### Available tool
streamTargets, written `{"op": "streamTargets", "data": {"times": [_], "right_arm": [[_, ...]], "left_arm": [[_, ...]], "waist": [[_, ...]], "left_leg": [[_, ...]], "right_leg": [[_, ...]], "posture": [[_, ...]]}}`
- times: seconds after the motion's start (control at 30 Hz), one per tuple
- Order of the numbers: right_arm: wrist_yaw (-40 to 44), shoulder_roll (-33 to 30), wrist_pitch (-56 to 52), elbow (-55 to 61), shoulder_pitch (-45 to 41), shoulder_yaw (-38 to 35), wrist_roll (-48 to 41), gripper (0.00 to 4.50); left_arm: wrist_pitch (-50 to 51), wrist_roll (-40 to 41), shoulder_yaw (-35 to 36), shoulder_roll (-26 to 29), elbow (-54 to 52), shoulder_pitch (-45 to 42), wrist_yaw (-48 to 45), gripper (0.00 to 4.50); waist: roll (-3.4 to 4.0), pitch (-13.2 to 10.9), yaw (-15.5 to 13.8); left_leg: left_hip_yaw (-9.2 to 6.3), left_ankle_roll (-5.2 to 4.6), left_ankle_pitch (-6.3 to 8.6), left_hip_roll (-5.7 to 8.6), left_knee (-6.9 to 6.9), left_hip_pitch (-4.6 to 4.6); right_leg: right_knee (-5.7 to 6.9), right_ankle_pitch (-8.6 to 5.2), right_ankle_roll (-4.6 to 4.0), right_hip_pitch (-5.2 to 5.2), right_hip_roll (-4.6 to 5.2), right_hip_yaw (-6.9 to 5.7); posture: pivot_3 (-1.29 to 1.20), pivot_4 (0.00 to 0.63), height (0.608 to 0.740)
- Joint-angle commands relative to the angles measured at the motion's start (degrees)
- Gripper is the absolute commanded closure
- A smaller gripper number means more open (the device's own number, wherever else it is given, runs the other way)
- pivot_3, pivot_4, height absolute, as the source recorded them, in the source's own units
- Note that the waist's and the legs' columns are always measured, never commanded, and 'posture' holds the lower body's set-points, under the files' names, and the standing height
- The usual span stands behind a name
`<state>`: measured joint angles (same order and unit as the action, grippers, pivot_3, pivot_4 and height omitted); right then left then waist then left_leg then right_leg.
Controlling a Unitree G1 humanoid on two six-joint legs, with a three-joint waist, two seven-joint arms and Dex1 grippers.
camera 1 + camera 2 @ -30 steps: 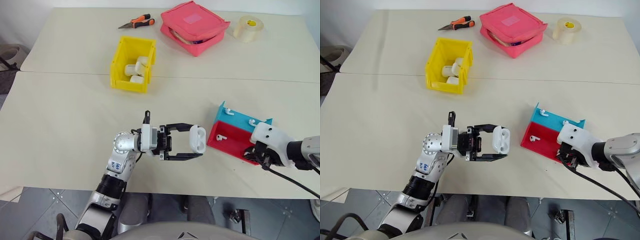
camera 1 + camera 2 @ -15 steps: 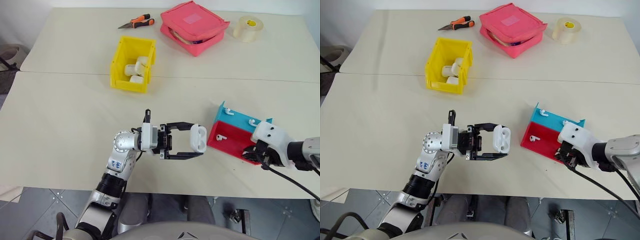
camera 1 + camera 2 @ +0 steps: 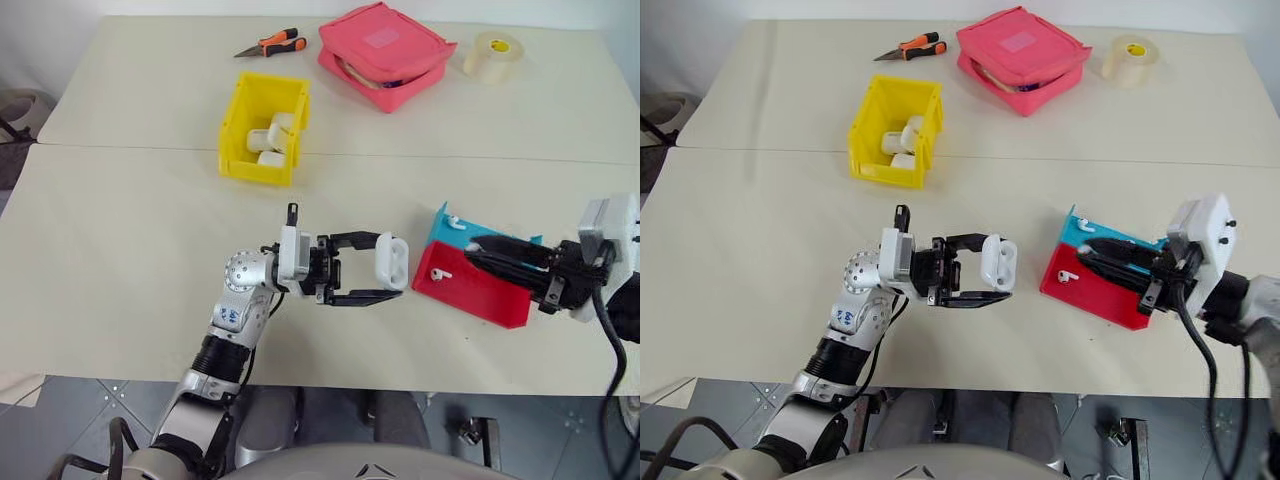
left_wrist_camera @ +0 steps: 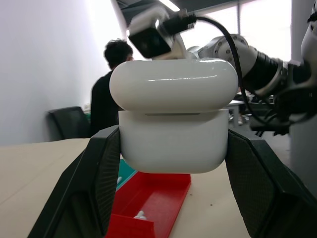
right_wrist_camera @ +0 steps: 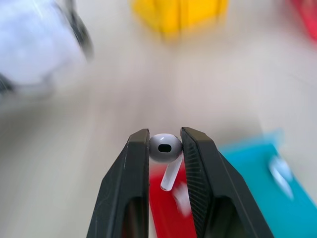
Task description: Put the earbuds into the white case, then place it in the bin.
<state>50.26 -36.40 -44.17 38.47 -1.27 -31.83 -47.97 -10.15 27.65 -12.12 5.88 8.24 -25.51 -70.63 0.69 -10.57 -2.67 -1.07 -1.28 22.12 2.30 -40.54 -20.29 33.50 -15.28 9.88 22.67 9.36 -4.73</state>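
Currently the left claw (image 3: 392, 277) is pinching the white case (image 3: 391, 262) by its two sides and holds it clear of the surface (image 3: 120, 230); judged from the eye views, the lid appears open, so it would need no opening before anything can be seated. The case is presented toward the right arm, which suits a hand-to-hand insertion.

Just beyond that claw's tips, toward the robot's right, sits the red-and-blue tray (image 3: 470, 285), which serves as the earbuds' rack; one earbud (image 3: 444, 273) lies on its red part and another (image 3: 456, 222) on the blue part.

The right claw (image 5: 165, 144) is above the tray and is pressed onto a single earbud (image 5: 165, 148), gripped at the bulb with the stem hanging free, an orientation that should let the stem enter the case first.

Farther from both claws, across the surface, stands the yellow bin (image 3: 240, 165), already holding white cases. Beyond it lie the pliers (image 3: 270, 44), pink pouch (image 3: 385, 52) and tape roll (image 3: 494, 55), apart from the work.
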Motion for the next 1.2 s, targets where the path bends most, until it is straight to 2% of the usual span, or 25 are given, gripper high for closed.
{"op": "streamTargets", "data": {"times": [0.03,0.23,0.43,0.93,1.2], "right_arm": [[-4.8,5.4,5.7,4.8,-0.8,2.1,-4.2,3.48],[-9.8,13.4,12.9,6.5,-2.3,12.0,-2.4,3.48],[-9.9,17.0,20.6,4.5,-1.8,20.7,4.0,3.48],[-7.8,16.8,30.9,-1.5,1.7,26.0,9.0,3.48],[-7.0,14.9,31.6,-3.5,1.5,27.0,9.5,3.48]], "left_arm": [[3.2,2.9,1.7,0.3,0.0,-2.0,-0.7,1.71],[7.6,4.1,2.8,1.5,-0.2,-4.0,-2.7,1.71],[10.0,4.4,3.4,2.0,-1.3,-4.8,-3.5,1.71],[11.2,3.9,4.5,2.2,-2.9,-5.3,-2.7,1.71],[10.7,3.7,4.5,1.7,-2.8,-5.6,-2.7,1.71]], "waist": [[0.03,0.0,0.1],[0.03,0.0,0.5],[0.04,0.0,1.3],[0.04,0.0,1.4],[0.04,0.0,1.3]], "left_leg": [[-0.01,0.00,0.00,0.01,0.00,0.02],[0.00,-0.01,0.00,0.04,0.00,0.02],[0.01,-0.01,0.00,0.05,0.02,0.03],[0.04,-0.01,0.00,0.03,0.03,0.05],[0.03,-0.01,0.00,0.03,0.03,0.05]], "right_leg": [[0.03,0.00,0.00,0.00,0.00,0.04],[0.04,0.00,0.00,0.01,-0.01,0.04],[0.06,-0.01,-0.01,0.02,-0.02,0.05],[0.06,-0.01,-0.02,0.02,-0.04,0.06],[0.06,-0.01,-0.02,0.02,-0.04,0.07]], "posture": [[0.00,0.150,0.740],[0.00,0.150,0.740],[0.00,0.150,0.740],[0.00,0.150,0.740],[0.00,0.150,0.740]]}}
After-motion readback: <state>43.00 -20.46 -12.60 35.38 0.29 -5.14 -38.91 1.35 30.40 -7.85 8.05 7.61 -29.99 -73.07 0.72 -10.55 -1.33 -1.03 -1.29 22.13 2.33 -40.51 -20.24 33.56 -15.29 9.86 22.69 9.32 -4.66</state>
